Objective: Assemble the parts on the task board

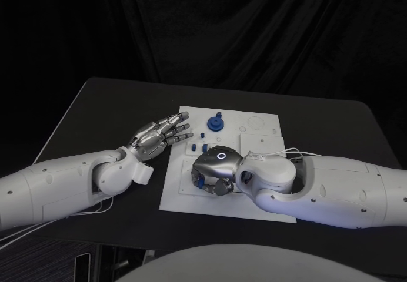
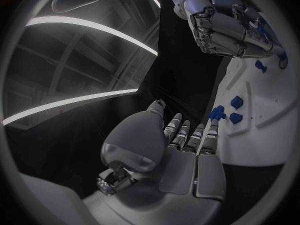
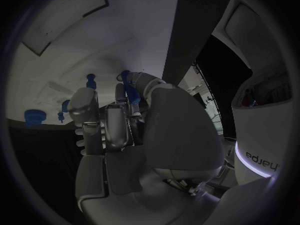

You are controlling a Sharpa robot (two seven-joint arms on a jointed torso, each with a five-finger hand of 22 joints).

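Right robot hand (image 1: 214, 170) sits closest to us, raised over the near half of the white task board (image 1: 263, 207), fingers curled inward. From the right wrist view, that robot hand (image 3: 125, 130) has a small blue part (image 3: 130, 91) pinched between thumb and fingertips, so it's gripping a piece, well above the board's white face. In the head view a bit of blue (image 1: 197, 183) peeks out under the curled fingers on the board's left side.

Over to the left robot hand (image 1: 159, 136): it hovers beside the board's left edge, above the black surface (image 1: 102, 106), fingers stretched out and slightly apart, nothing in them. The left wrist view confirms it, palm (image 2: 181, 150) flat and bare, fingertips reaching toward the board edge (image 2: 250, 145).

Further back on the board, a round blue part with a knob (image 1: 217, 123) stands near the far edge, well apart from both hands. Just right of it lies a pale ring outline (image 1: 256, 123) in the plate. Between that round piece and the right robot hand, a few small blue parts (image 1: 202, 146) stand in a cluster, close to the left robot hand's fingertips. White cables (image 1: 288, 154) loop beside the right wrist.
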